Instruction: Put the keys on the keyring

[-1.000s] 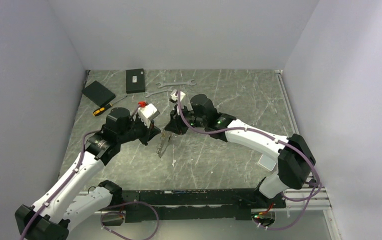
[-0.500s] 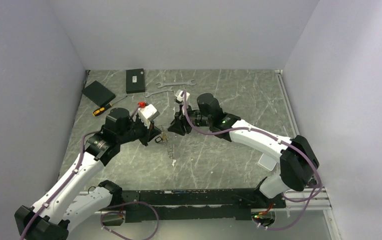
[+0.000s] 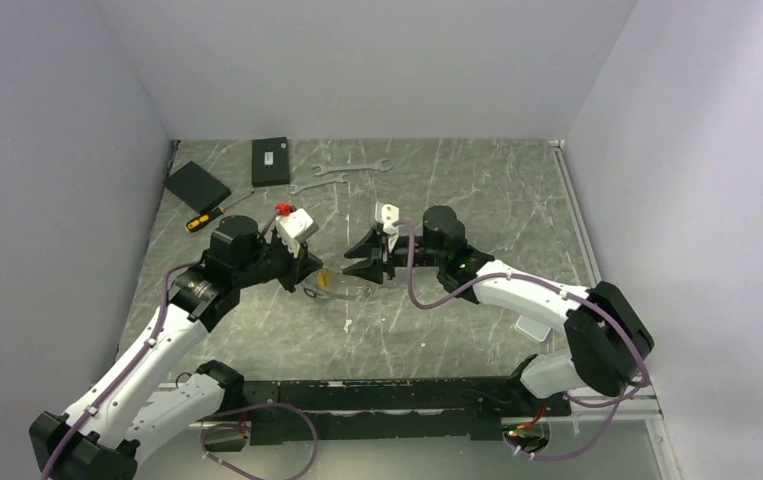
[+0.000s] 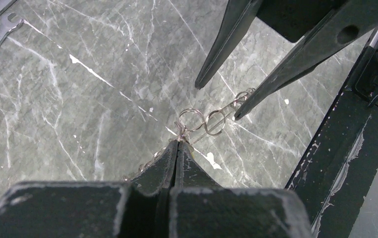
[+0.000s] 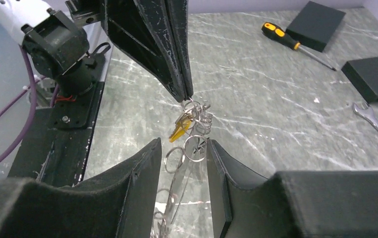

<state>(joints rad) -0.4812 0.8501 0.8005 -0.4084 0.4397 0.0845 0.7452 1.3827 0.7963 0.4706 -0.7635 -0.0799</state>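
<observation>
Blind spots on my 3 feeds

From the top camera the keyring (image 3: 343,287) and the keys (image 3: 325,281) are just a speck between the arms; I can't count keys or tell whether any is threaded. On the left wrist feed the left end effector (image 4: 178,143) covers the wire it pinches, and the wrenches (image 4: 9,25) run off the top-left corner. On the right wrist feed the ring's lower loops blur between the right end effector (image 5: 184,144) fingers and leave the bottom edge; a black box (image 5: 375,74) is cropped at the right.
</observation>
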